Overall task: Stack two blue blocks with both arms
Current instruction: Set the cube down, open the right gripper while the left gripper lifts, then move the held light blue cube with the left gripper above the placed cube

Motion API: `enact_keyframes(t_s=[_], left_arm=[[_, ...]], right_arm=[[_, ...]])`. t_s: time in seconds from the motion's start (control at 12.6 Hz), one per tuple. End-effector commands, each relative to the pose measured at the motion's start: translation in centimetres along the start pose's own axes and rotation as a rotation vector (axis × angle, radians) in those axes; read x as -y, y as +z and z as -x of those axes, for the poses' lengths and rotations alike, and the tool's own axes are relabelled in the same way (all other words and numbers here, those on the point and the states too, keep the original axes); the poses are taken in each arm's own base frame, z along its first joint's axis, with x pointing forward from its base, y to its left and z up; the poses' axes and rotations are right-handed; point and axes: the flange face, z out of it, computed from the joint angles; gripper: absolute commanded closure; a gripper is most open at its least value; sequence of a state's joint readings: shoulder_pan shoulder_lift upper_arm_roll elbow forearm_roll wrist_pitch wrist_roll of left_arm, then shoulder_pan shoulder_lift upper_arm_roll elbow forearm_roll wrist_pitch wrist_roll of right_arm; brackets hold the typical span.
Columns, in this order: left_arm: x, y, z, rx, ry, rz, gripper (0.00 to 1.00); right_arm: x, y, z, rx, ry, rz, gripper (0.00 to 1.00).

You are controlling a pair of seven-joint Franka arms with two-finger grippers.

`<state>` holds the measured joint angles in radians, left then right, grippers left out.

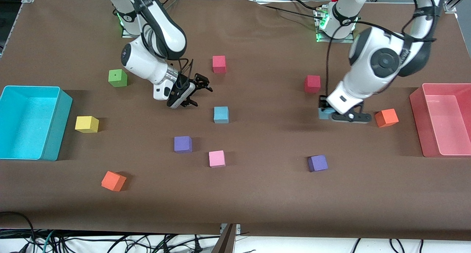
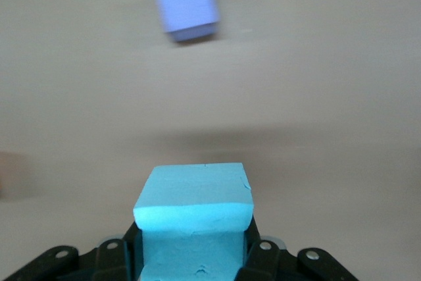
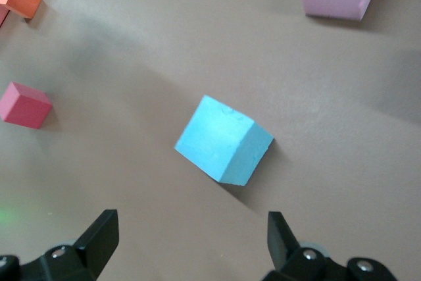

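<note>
The left gripper (image 1: 328,112) is held high toward the table's left-arm end, beside an orange cube (image 1: 386,118), its fingers (image 2: 260,258) clamped on one blue block (image 2: 195,218). The second blue block (image 1: 221,115) rests on the tabletop near its middle. The right gripper (image 1: 188,94) hangs just beside that block, fingers (image 3: 99,238) spread wide with nothing between them.

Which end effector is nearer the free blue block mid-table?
Right. The right end effector hangs open beside the blue block, toward the right arm's end. The left end effector is near the orange cube, shut on the other blue block.
</note>
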<state>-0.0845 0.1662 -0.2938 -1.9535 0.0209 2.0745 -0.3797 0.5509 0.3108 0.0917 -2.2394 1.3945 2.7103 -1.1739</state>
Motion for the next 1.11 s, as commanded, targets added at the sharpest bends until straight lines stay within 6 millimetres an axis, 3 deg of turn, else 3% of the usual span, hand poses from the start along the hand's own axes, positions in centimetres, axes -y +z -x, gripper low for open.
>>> enact_keyframes(t_s=[0.0,0.32,0.48,0.8,1.03], left_arm=[[-8.1,-0.2,1.4,0.013,-0.069,0.028,1.0],[-17.4,0.6,2.3,0.011,-0.104,0.066,1.0],[-21.5,1.4,2.4,0.006,-0.117,0.085,1.0],[-27.0,3.6,1.9,-0.026,-0.149,0.089,1.0],[-29.8,5.4,0.9,-0.063,-0.161,0.089,1.0]], right_arm=[[-2.2,2.6,2.9,-0.102,-0.103,0.003,0.0],[-2.8,5.9,3.9,-0.164,-0.213,0.016,0.0],[-3.1,6.7,3.2,-0.172,-0.238,0.02,0.0],[-3.2,8.0,3.2,-0.164,-0.302,0.019,0.0],[-3.1,8.4,3.3,-0.169,-0.322,-0.002,0.0]])
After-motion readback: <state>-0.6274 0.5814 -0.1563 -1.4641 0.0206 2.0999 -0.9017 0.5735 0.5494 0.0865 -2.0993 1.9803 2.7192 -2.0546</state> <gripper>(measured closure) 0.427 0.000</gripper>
